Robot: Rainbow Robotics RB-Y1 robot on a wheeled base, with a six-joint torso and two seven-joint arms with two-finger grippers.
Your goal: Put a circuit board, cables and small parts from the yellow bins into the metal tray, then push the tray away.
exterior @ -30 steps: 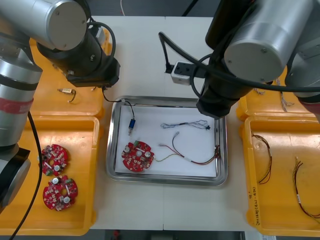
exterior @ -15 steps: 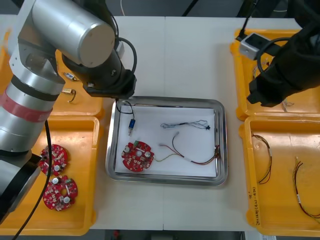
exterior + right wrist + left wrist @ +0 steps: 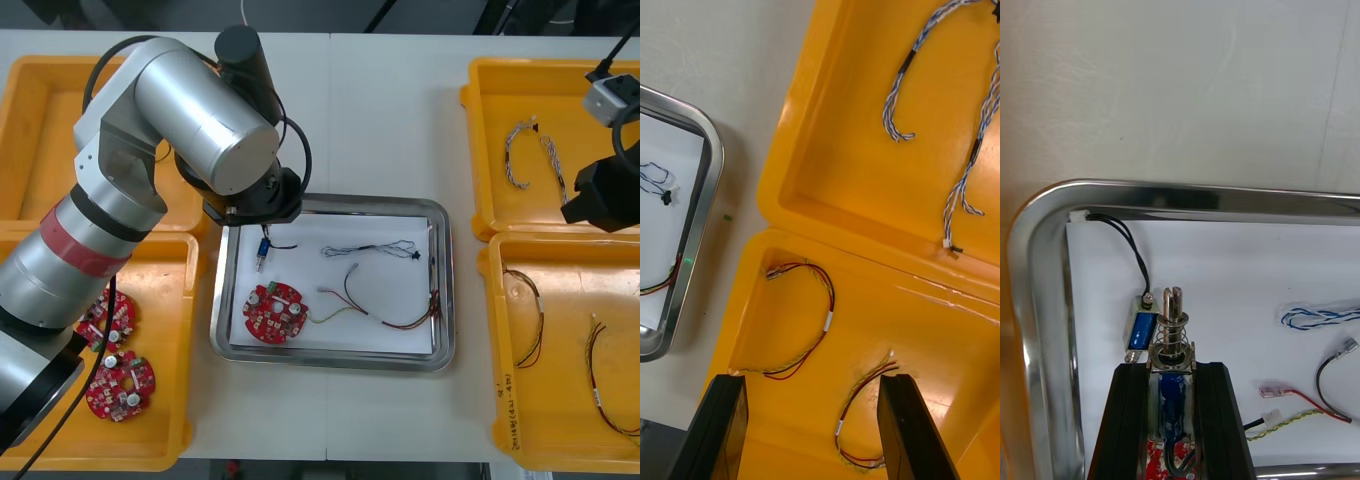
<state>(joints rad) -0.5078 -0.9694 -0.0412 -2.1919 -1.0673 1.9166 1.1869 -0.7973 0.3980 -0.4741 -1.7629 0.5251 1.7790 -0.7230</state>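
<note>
My left end effector: pinching a small spring-topped metal part over the shiny metal tray, presumably to release inside. My right end effector: spread, over yellow plastic bin.

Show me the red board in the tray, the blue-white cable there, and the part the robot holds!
circuit board (image 3: 274,311), front view, middle of its face.
blue and white cable (image 3: 350,250), front view, mid strand.
small metal part (image 3: 1172,328), left wrist view, its spring, held by the left end effector (image 3: 1172,369).

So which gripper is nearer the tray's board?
Left. The left gripper, holding a small metal part, is over the tray beside the board; the right gripper is over the right bins.
</note>
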